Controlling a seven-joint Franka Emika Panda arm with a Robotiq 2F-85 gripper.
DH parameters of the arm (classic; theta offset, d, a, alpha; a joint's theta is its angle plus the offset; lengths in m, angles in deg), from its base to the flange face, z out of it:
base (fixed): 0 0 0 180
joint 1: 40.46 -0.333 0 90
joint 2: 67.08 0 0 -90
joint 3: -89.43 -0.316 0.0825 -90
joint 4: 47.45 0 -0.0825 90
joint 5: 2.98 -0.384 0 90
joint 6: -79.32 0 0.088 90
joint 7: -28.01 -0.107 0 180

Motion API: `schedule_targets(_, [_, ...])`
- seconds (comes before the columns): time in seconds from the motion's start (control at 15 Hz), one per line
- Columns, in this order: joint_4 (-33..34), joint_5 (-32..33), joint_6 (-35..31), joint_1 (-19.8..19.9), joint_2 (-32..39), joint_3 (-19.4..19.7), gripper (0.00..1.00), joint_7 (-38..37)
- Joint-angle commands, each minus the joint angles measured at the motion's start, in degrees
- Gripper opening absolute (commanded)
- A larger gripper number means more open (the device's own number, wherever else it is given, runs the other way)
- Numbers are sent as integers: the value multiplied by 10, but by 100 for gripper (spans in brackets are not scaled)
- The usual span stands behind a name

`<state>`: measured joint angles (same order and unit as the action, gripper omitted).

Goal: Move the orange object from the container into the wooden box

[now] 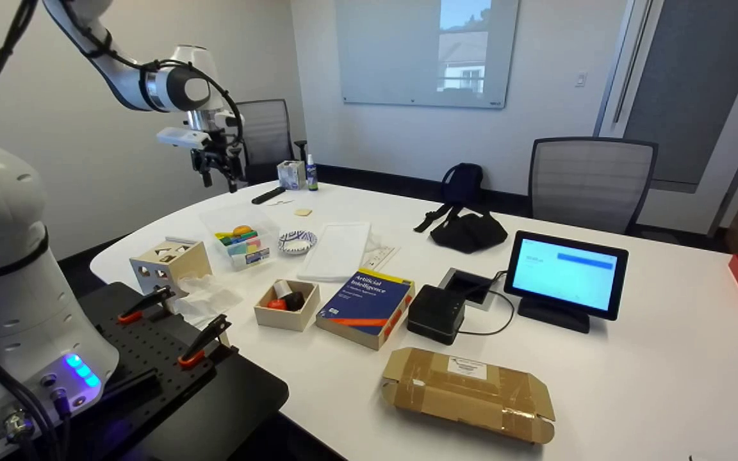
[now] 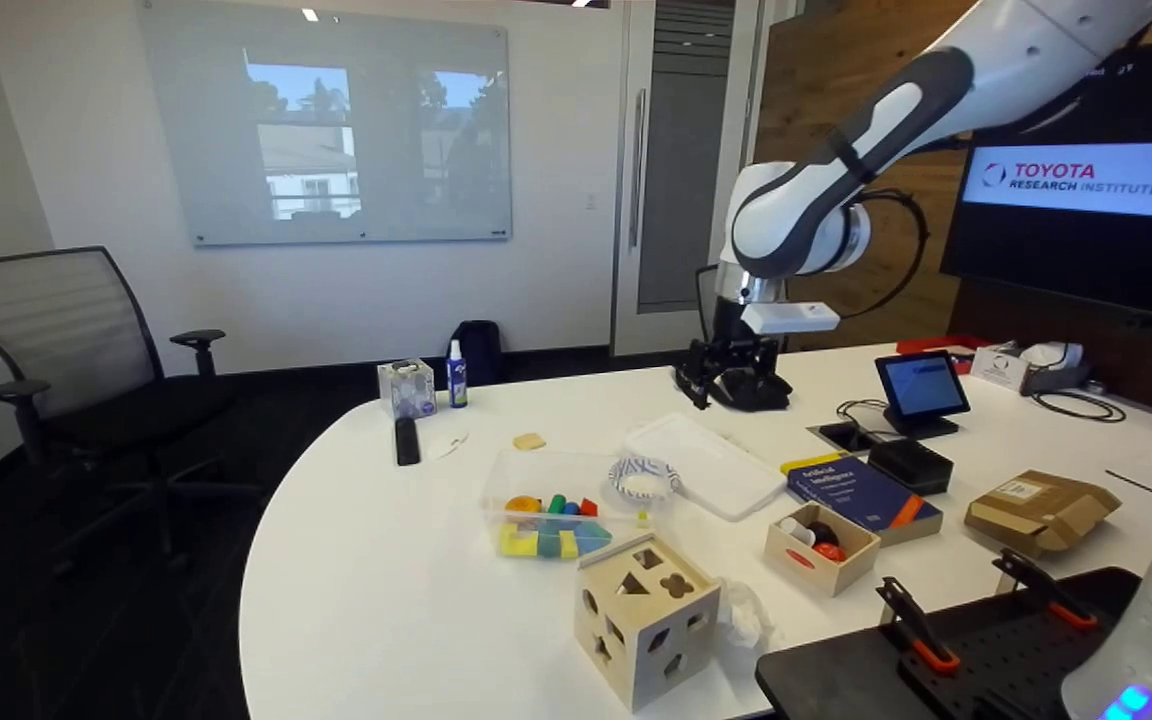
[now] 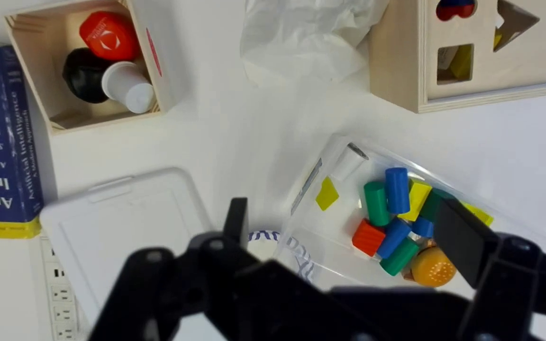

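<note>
The container (image 3: 323, 244) is a clear plastic tub of coloured blocks; it also shows in both exterior views (image 1: 215, 221) (image 2: 536, 465). The orange object, a round bun-like piece (image 3: 433, 266), lies in it at the edge of the blocks, partly behind a finger; it shows in both exterior views (image 1: 241, 230) (image 2: 523, 505). An orange-red block (image 3: 368, 237) lies near it. The wooden box (image 3: 38, 68) is low, pale and open, holding red, black and white items, also in both exterior views (image 1: 279, 319) (image 2: 816, 572). My gripper (image 3: 349, 227) is open and empty, high above the table (image 1: 220, 182) (image 2: 714, 385).
A wooden shape-sorter cube (image 2: 636, 620) stands near the container, with a crumpled white bag (image 3: 311, 42) beside it. A patterned bowl (image 1: 297, 242) and white lid (image 1: 336, 251) lie alongside. A blue book (image 1: 366, 304) lies by the wooden box.
</note>
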<state>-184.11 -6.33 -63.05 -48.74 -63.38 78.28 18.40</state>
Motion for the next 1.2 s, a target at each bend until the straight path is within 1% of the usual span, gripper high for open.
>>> schedule_targets(0.0, [132,50,2,-23,149,13,100,-61])
schedule_targets(0.27, [273,66,28,-62,290,35,100,-81])
schedule_targets(0.53, [406,56,41,-98,418,55,100,-77])
schedule_targets(0.8, [535,53,71,-124,528,68,100,-84])
schedule_targets(1.13, [689,52,116,-142,638,77,100,-87])
